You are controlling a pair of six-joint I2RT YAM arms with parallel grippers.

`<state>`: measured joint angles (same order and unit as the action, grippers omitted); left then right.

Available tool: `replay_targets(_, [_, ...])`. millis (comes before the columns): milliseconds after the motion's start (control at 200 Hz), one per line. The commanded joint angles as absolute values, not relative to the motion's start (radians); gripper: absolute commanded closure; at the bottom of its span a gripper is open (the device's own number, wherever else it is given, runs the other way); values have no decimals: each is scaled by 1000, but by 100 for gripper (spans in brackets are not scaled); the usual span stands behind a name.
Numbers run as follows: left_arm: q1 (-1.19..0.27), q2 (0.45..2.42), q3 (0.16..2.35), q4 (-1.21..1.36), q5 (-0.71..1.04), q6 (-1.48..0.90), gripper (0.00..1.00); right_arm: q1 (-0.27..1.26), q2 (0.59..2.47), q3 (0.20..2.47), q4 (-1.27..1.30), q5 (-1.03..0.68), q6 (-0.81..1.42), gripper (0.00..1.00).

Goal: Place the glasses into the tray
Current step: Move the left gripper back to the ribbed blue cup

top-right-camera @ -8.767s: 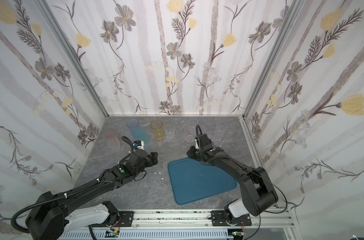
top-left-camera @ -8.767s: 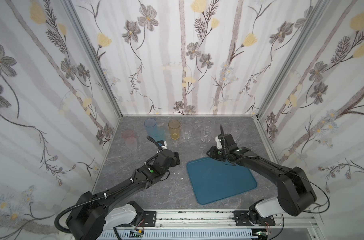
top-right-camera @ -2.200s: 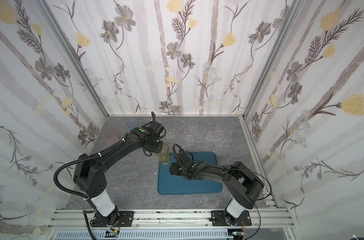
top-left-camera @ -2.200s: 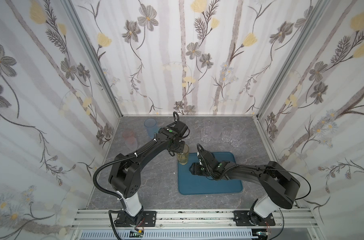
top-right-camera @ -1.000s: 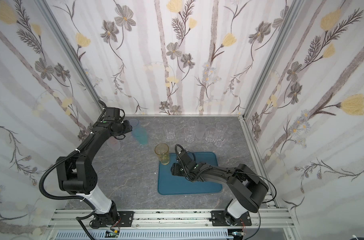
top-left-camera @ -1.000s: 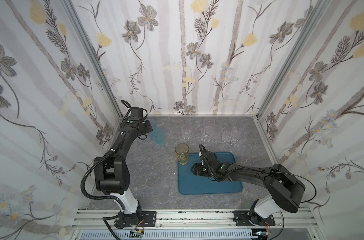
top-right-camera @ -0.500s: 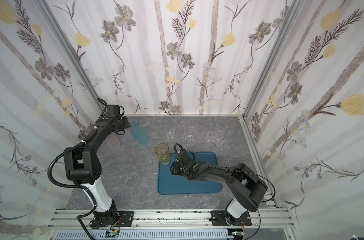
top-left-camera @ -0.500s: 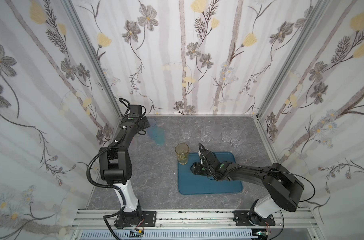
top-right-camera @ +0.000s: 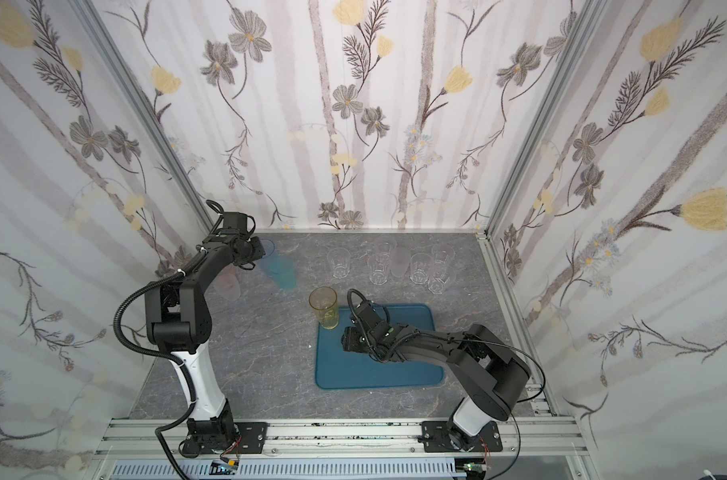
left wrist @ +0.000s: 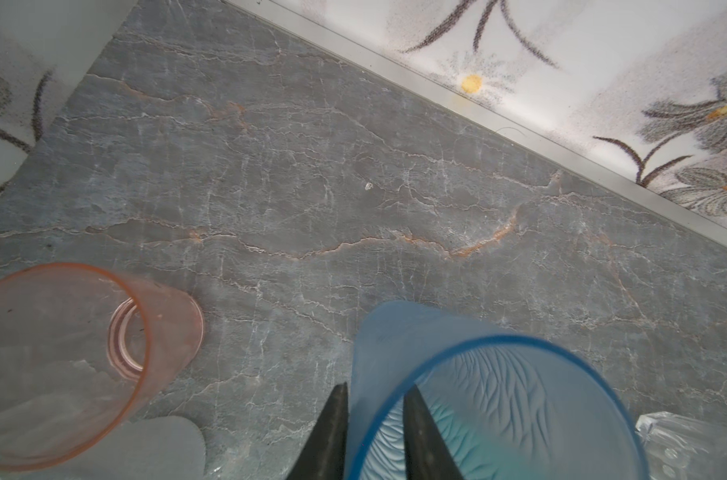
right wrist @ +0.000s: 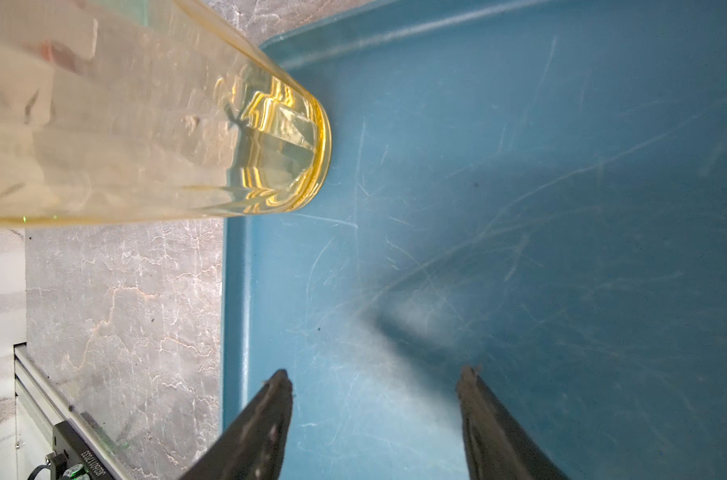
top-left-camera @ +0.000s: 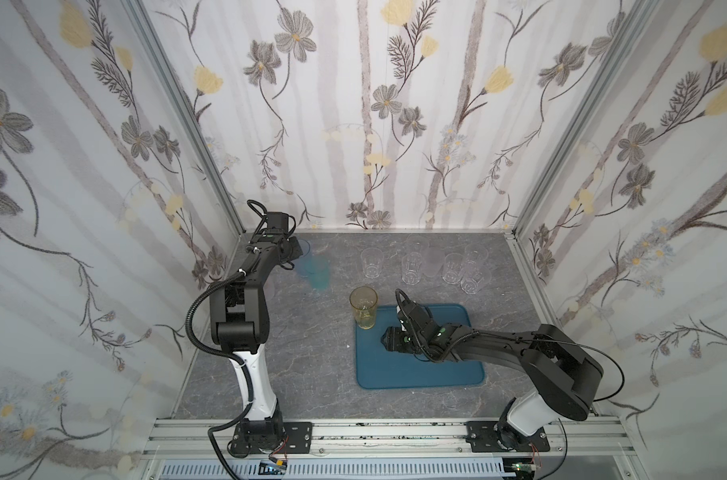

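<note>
My left gripper point(left wrist: 377, 385) is shut on the rim of the light blue glass point(left wrist: 499, 395), one finger inside and one outside; in both top views it sits at the back left point(top-left-camera: 293, 251) point(top-right-camera: 257, 249). A teal glass point(top-left-camera: 316, 272) stands right beside it and a pink glass point(left wrist: 62, 357) close by. The amber glass point(top-left-camera: 363, 307) point(right wrist: 145, 124) stands upright in the far left corner of the teal-blue tray point(top-left-camera: 436, 374) point(right wrist: 519, 208). My right gripper point(top-left-camera: 384, 338) point(right wrist: 374, 378) hovers open low over the tray, near the amber glass, holding nothing.
Several clear faceted glasses point(top-left-camera: 372, 262) point(top-left-camera: 453, 268) and a frosted one point(top-left-camera: 434, 259) stand in a row near the back wall. The left wall and back corner post are close to my left arm point(top-left-camera: 245, 299). The grey stone tabletop point(top-left-camera: 311, 374) surrounds the tray.
My left gripper's fingers have closed on the light blue glass's rim at the back left. The right arm and the amber glass have stayed put.
</note>
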<state>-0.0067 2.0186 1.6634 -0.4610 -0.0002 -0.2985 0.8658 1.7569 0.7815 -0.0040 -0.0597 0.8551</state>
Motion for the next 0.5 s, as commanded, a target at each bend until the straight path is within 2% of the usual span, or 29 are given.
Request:
replay_targets(0, [-6, 1978, 1659, -451, -5, -303, 91, 868, 1761, 793, 10, -35, 861, 36])
replay_targets(85, [-6, 1945, 1649, -453, -2, -310, 100, 867, 1761, 793, 10, -33, 864, 36])
replay_targets(370, [-17, 1761, 1623, -457, 20, -373, 100, 861, 1728, 805, -24, -6, 859, 36])
replay_targets(495, [-115, 1639, 1630, -463, -104, -385, 100, 829, 1636, 828, -92, 56, 827, 36])
